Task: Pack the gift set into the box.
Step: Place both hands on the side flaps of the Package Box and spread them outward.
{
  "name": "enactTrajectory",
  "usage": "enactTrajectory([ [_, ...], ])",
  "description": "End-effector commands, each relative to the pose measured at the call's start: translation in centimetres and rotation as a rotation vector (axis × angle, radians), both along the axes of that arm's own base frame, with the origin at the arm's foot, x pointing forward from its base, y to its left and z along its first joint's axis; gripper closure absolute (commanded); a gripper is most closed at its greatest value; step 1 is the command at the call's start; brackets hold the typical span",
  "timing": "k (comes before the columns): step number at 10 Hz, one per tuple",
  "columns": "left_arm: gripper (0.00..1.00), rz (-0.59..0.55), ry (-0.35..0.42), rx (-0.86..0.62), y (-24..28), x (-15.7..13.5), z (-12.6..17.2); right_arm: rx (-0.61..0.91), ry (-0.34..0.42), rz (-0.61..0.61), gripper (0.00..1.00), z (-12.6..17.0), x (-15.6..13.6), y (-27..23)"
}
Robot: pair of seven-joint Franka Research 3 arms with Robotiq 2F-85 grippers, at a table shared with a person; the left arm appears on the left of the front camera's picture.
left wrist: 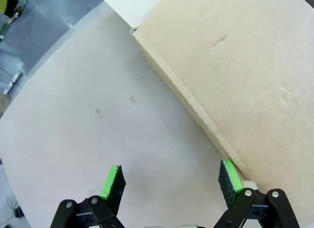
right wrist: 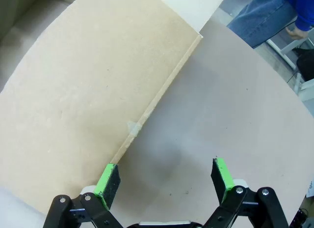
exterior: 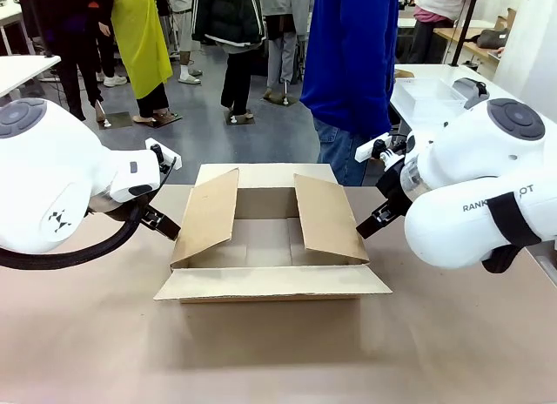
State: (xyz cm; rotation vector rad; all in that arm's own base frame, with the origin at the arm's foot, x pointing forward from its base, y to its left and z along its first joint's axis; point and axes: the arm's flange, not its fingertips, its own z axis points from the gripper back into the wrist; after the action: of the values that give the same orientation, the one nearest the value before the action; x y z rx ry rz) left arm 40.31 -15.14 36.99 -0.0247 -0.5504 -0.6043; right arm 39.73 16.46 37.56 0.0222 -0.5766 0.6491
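Observation:
The brown cardboard box (exterior: 265,243) stands open in the middle of the table, and its bare floor shows. Its near and far flaps lie folded outward, while the left flap (exterior: 209,214) and right flap (exterior: 326,217) slant up over the sides. My left gripper (exterior: 165,223) is open just outside the left flap (left wrist: 245,80), with one green pad (left wrist: 229,176) at the flap's edge. My right gripper (exterior: 370,223) is open beside the right flap (right wrist: 88,90), with one pad (right wrist: 108,181) against its edge. Both grippers (left wrist: 170,181) (right wrist: 165,178) hold nothing. The gift set is out of view.
A person in a blue top (exterior: 348,56) stands at the far side of the table. A clear plastic container (exterior: 426,99) sits on a white table at the back right. Bare tabletop (exterior: 278,352) lies in front of the box.

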Motion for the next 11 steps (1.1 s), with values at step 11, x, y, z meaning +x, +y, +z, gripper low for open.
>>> enactTrajectory([
  [11,0.0,-0.076,0.086,-0.535,14.4,-8.8,11.9,0.559,0.203,-0.155,0.0,10.2,-2.4,-15.1],
])
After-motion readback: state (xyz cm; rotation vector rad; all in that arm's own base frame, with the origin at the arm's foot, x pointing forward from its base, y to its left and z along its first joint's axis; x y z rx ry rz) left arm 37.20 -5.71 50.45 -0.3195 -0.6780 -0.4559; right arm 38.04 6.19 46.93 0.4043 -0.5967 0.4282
